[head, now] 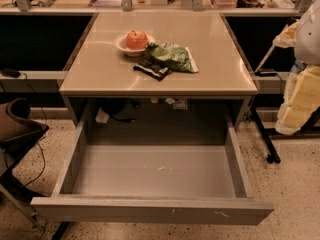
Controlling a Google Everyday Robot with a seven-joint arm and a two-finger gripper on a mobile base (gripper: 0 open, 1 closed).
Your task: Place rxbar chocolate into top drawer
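Note:
The rxbar chocolate (152, 70), a slim bar in a black wrapper with white markings, lies flat on the beige table (210, 59), just left of and touching the front of the green snack bag (171, 56). The top drawer (150, 209), wide, shallow and grey, is pulled fully out below the table's front edge, and its inside is bare. My gripper is partly in view. Only a white and pale yellow bulk (302, 84) shows at the right edge, apart from the table.
A red apple (136, 39) sits in a white bowl (123, 46) behind the bar. A dark chair (17, 129) stands at the left of the drawer. Black stand legs (262, 134) are at the right. A cluttered bench runs along the back.

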